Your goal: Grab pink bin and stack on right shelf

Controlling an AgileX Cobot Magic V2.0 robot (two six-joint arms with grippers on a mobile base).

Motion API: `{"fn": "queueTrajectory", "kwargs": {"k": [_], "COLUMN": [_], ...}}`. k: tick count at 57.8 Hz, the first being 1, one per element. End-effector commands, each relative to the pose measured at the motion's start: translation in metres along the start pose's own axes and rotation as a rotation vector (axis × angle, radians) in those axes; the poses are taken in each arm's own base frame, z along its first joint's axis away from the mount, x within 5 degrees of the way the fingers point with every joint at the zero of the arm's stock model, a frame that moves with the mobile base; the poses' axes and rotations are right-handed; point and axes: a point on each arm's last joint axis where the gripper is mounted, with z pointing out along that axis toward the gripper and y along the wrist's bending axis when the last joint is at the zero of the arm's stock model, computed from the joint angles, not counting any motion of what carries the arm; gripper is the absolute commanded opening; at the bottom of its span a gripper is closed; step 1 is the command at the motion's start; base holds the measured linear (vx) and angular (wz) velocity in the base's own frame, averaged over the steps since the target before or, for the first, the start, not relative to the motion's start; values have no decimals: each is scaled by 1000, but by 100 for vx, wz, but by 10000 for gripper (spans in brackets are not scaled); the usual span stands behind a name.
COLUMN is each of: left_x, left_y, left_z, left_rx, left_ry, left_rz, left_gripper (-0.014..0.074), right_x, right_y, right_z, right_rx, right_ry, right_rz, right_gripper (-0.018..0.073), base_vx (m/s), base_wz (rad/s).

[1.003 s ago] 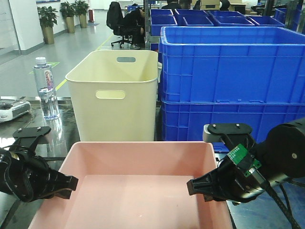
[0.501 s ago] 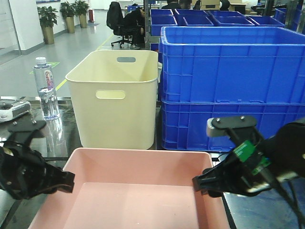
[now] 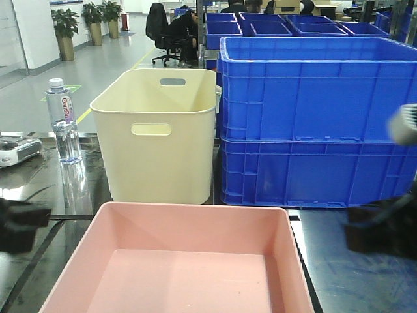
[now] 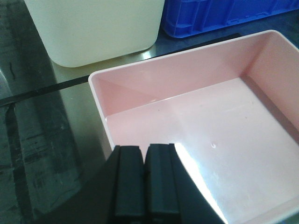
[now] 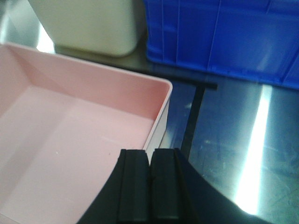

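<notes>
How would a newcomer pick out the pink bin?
Start at the stacked blue crates at the back right; left of them stands a tall cream tub. The pink bin lies just in front of both on the black surface, the only shallow, wide, handle-less tray.

Grippers: all matte black, same build both sides.
Left gripper (image 4: 144, 154) and right gripper (image 5: 150, 156) each have two flat, square-tipped fingers (image 4: 128, 182) on a flared black body. In the front view, left arm (image 3: 18, 225) and right arm (image 3: 384, 228) are dark blurs.

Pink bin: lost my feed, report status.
Left hand shut, empty. Right hand shut, empty. Pink bin sits on black shelf, ungripped. Cream tub behind it.
</notes>
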Motion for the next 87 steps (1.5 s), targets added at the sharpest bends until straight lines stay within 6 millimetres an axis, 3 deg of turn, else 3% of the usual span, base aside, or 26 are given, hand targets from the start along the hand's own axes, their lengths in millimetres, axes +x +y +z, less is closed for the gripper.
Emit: {"fn": "queueTrajectory", "kwargs": {"k": [1,14,24,75,81,87], "left_x": [14,101,137,144,152,169], "left_y": [-5,-19,-18,-18,-14,-8], "left_z": [-15,-29,-32,-35,-38,-40], "left_rx": [-3,40,-4,-14,-92,-173], "left_ry": [-122,-243,-326,-344,-365,-432], "left_rz": [14,-7,-11,7,98,84], "left_gripper": [-9,-6,-5,-5,-5,-5], "right_x": [11,97,125,127,127,127], "right_y": [-4,-15,-16,-16,-16,-16], "right_z": [-23,-42,-40,-39,-39,-39], "right_rx": [-13,-13,-22,-26,-26,-26], "right_ry": [-213,-316,-358,-356,-356,-356], "right_rz": [-45,-96,-111,-105,-105,-105], "right_gripper": [-13,-11,-11,-11,-11,-11], "base_vx": [0,0,0,0,0,0], "base_wz": [0,0,0,0,0,0]}}
